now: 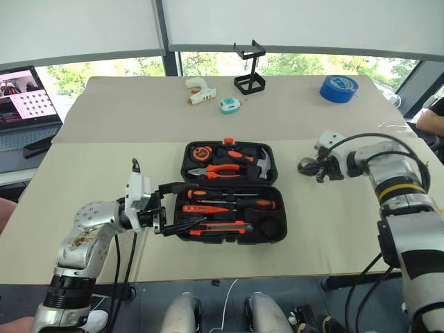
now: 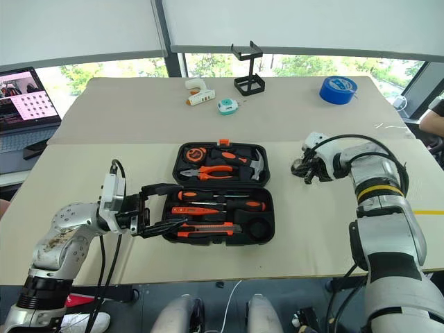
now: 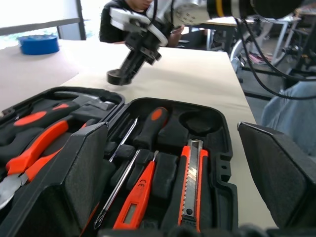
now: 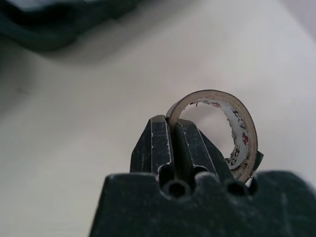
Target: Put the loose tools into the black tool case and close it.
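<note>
**My rig's arms**

I see silver-grey arm shells with black joints. The right arm at the frame's right wears a yellow band and looping black cables; the left arm at lower left shows brownish scuffs, a white wrist block, black fingers

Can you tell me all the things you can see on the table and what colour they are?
tool case: one, black, open, middle of the table
screwdrivers: two, black and orange, in the case's near half
tester screwdriver: one, orange, in the near half
utility knife: one, orange and black, in the near half
pliers: orange handles, in the far half
hammer: one, in the far half
tape roll: one, small, pinched in the right gripper
big tape roll: one, blue, far right
glue gun: one, white, far side
tape measures: two, one teal, beside the glue gun, one orange and black, in the case's far half
wire stand: one, black, far side
laptop: one, far left
left gripper: open, at the case's left edge
right gripper: shut on the tape roll
</note>
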`<state>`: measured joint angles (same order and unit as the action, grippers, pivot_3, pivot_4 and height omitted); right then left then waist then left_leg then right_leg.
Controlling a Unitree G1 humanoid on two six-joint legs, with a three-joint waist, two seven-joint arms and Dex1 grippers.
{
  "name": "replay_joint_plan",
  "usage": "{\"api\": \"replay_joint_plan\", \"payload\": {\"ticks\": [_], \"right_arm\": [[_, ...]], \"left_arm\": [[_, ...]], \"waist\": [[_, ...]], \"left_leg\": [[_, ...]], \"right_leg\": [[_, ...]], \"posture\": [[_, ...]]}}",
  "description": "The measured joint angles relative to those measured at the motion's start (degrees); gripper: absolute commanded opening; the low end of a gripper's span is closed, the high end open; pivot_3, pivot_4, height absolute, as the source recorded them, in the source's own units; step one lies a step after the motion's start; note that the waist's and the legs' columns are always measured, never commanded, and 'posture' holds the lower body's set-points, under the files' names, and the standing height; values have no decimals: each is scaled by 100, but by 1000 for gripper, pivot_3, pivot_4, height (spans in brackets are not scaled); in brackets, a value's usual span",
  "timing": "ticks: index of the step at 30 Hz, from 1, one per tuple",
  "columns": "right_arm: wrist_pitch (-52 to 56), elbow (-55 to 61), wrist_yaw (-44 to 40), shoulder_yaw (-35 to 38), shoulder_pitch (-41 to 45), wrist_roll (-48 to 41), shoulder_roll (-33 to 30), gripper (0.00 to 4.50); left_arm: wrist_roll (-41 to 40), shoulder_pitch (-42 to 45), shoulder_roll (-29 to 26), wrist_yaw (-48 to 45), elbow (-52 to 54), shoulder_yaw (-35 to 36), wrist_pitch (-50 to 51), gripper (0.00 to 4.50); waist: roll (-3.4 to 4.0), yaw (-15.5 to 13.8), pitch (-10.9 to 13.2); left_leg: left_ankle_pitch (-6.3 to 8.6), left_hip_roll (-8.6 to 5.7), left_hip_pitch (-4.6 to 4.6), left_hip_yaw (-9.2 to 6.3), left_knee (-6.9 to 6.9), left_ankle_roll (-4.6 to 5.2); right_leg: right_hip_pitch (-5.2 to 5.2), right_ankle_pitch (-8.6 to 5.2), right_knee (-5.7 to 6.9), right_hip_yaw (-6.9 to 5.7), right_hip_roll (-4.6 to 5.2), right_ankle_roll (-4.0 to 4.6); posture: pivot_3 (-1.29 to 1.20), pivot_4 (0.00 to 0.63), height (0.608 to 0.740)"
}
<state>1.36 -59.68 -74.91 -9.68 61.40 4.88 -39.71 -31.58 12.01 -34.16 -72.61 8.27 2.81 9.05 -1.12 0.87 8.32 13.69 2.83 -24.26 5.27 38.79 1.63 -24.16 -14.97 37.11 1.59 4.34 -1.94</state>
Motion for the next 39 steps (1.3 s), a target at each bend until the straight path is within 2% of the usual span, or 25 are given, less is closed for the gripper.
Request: {"api": "replay_joint_plan", "payload": {"ticks": [1, 2, 3, 4, 7, 10, 12, 16, 28, 36, 39], "right_arm": [[657, 1147, -580, 82, -342, -469, -114, 72], [1062, 1789, -894, 115, -538, -749, -149, 72], [1598, 2564, -1102, 124, -810, -1048, -238, 72], [2404, 3839, -1255, 113, -1314, -1507, -397, 72], [3819, 6219, -1247, -133, -2203, -2301, -482, 72], [4426, 7282, -915, -234, -2664, -2534, -528, 72], [4544, 7674, -703, -365, -2985, -2537, -649, 72], [4318, 7727, -351, -657, -3296, -2192, -932, 72], [4030, 7365, -244, -1111, -3105, -1840, -1091, 72], [3820, 7197, -400, -1189, -2868, -1767, -1102, 2729], [3769, 7128, -653, -1135, -2869, -2035, -1138, 3736]], "left_arm": [[11, -122, -80, -185, 37, -43, -147, 4500], [25, -245, -146, -304, 60, -65, -202, 4500], [48, -317, -184, -397, 79, -112, -270, 4500], [50, -432, -221, -516, 106, -151, -316, 4500], [50, -638, -298, -677, 116, -158, -420, 4500], [50, -741, -344, -704, 171, -148, -526, 4500], [48, -812, -353, -697, 217, -150, -529, 4500], [45, -904, -366, -641, 355, -150, -515, 4500], [-2, -982, -499, -325, 508, -125, -364, 4500], [-12, -996, -575, 150, 671, 97, -72, 4500], [-13, -1004, -594, 354, 683, 248, 1, 4500]], "waist": [[0, 2, 0], [1, 5, 0], [2, -6, -1], [1, -19, 0], [1, -42, 0], [0, -87, 0], [-3, -123, 1], [-3, -134, 1], [-5, -110, 1], [-5, -116, 1], [-7, -124, 2]], "left_leg": [[0, 3, 0, -8, -3, 0], [1, 10, 3, -21, 0, 1], [1, 9, 4, -22, 0, 2], [2, 10, -1, -29, -3, 2], [6, 8, -5, -36, 2, 8], [6, 3, 2, -36, 17, 9], [5, 0, 2, -37, 23, 9], [5, -3, 2, -33, 23, 10], [4, 0, 3, -36, 22, 10], [5, 1, 2, -37, 21, 10], [5, 0, 1, -36, 21, 10]], "right_leg": [[-1, 0, 0, 0, -1, 0], [-1, 0, 6, 1, -3, 0], [0, 0, 5, 0, -3, 0], [-3, 0, 5, -8, -2, 0], [-1, 0, 3, -15, 9, 1], [13, 4, 2, -14, 12, 1], [14, 6, 1, -14, 12, 2], [8, 7, 2, -11, 5, 2], [9, 7, 3, -11, -2, 2], [9, 7, 3, -11, -3, 2], [8, 7, 1, -11, -2, 2]], "posture": [[0, 150, 740], [0, 150, 740], [0, 150, 740], [0, 150, 740], [0, 150, 740], [0, 150, 740], [0, 150, 740], [0, 150, 740], [0, 150, 740], [0, 150, 740], [0, 150, 740]]}}
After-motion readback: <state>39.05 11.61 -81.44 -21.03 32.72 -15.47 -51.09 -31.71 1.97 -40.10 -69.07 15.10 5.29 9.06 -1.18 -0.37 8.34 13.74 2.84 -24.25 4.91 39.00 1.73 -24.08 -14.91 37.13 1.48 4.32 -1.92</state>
